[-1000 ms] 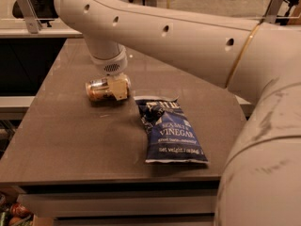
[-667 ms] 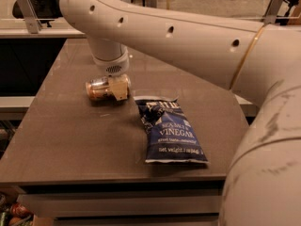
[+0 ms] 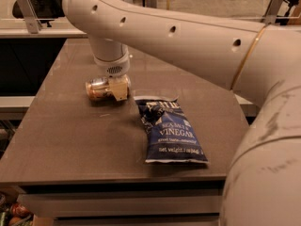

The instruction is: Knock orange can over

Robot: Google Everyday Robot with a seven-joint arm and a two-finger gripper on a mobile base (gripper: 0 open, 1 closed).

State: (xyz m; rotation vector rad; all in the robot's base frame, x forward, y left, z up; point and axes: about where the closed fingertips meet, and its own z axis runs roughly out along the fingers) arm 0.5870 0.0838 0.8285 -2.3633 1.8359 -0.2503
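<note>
The orange can (image 3: 95, 89) lies on its side on the dark tabletop (image 3: 70, 140), at the left of the middle, with its silver end facing left. My gripper (image 3: 117, 87) hangs straight down from the white wrist and sits right against the can's right end, low over the table. The big white arm reaches in from the right and hides the table behind the gripper. No bottle is in view.
A blue bag of sea salt and vinegar chips (image 3: 171, 132) lies flat to the right of the can, near the front. The table's front edge (image 3: 117, 177) and left edge are close. A light counter (image 3: 28, 32) runs behind on the left.
The arm's upper link has shifted slightly to the right. The can stays on its side and the gripper stays against it.
</note>
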